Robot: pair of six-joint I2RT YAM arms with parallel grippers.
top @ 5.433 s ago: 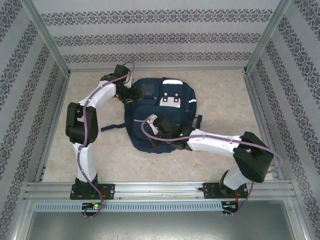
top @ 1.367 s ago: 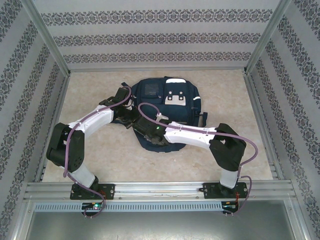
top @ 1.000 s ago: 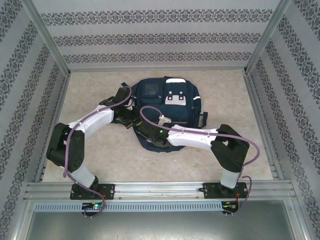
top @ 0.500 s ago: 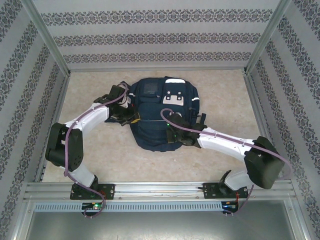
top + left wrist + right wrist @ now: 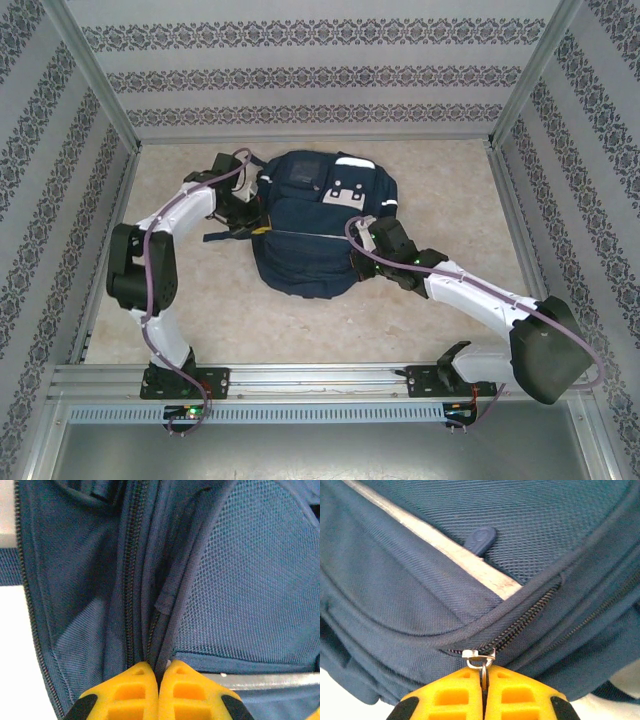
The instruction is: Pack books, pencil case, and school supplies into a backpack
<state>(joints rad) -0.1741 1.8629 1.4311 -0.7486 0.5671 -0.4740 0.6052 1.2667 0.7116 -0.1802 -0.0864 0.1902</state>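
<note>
Backpack (image 5: 300, 255) lies flat, left fingers (image 5: 132, 692) pinching its fabric at 9 o'clock, right fingers (image 5: 452, 700) clamping its zip pull (image 5: 479, 656) at 4 o'clock.

The backpack (image 5: 420, 595) is matt, coarse-woven navy cloth, with open mesh (image 5: 250, 580) beyond the left jaws. A shiny metal zip pull (image 5: 479, 656) sits between the right jaws' smooth yellow plastic fingers (image 5: 450, 700).

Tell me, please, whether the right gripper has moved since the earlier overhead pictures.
Yes. The right gripper, shut on the zipper pull, has travelled rightward along the backpack, following its near side toward the right wall.
</note>
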